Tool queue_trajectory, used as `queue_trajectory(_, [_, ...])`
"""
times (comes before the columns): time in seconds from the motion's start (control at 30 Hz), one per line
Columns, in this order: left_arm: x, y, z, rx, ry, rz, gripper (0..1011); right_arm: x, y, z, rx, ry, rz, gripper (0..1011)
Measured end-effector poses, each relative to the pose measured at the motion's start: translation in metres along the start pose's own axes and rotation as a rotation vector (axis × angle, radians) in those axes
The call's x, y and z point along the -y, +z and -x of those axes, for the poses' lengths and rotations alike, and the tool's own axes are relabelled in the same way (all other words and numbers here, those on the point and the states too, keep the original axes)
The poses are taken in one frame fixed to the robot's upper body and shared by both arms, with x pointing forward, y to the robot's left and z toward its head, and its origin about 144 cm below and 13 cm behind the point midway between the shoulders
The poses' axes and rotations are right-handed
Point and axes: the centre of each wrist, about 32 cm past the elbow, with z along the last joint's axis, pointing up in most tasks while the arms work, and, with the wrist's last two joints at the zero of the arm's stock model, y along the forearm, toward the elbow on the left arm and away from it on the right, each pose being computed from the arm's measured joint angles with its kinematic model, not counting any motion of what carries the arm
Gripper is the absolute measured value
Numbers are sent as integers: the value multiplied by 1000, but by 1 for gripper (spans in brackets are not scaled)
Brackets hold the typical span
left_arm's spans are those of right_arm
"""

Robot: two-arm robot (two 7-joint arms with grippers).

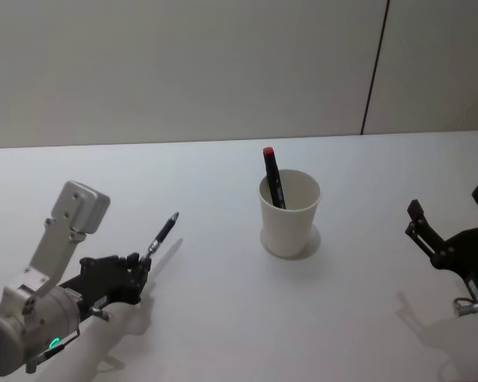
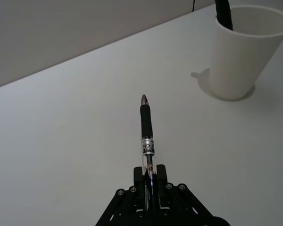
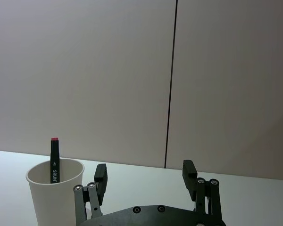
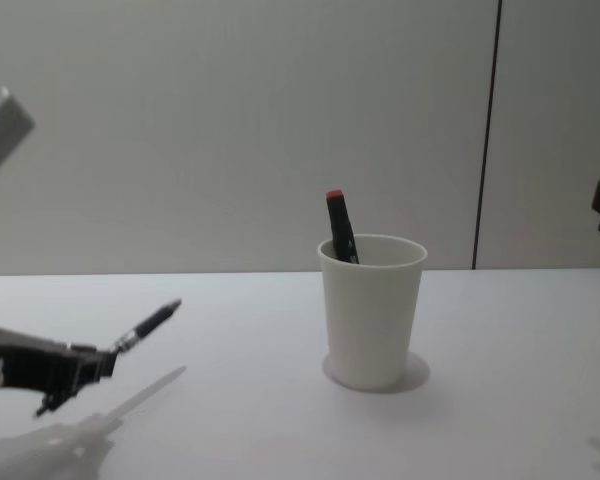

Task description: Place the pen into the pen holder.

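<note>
My left gripper (image 1: pixel 140 267) (image 2: pixel 150 176) (image 4: pixel 98 362) is shut on the back end of a black pen (image 1: pixel 162 235) (image 2: pixel 146 132) (image 4: pixel 148 326) with a clear middle. It holds the pen above the table, left of the pen holder, tip pointing up and toward the cup. The pen holder (image 1: pixel 289 213) (image 2: pixel 241 52) (image 3: pixel 56 195) (image 4: pixel 371 310) is a white paper cup standing upright mid-table. A black marker with a red end (image 1: pixel 273 177) (image 3: pixel 54 160) (image 4: pixel 340 226) leans inside it. My right gripper (image 1: pixel 448 216) (image 3: pixel 145 176) hangs open at the right, away from the cup.
The white table (image 1: pixel 223 318) runs back to a plain grey wall with a dark vertical seam (image 1: pixel 374 68). Bare tabletop lies between the held pen and the cup.
</note>
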Motion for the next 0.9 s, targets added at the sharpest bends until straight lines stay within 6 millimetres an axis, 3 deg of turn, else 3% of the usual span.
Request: queue_trajectory(0.9, [-7, -3, 5, -13, -74, 480, 172, 0, 0, 0, 0, 0, 0, 1002])
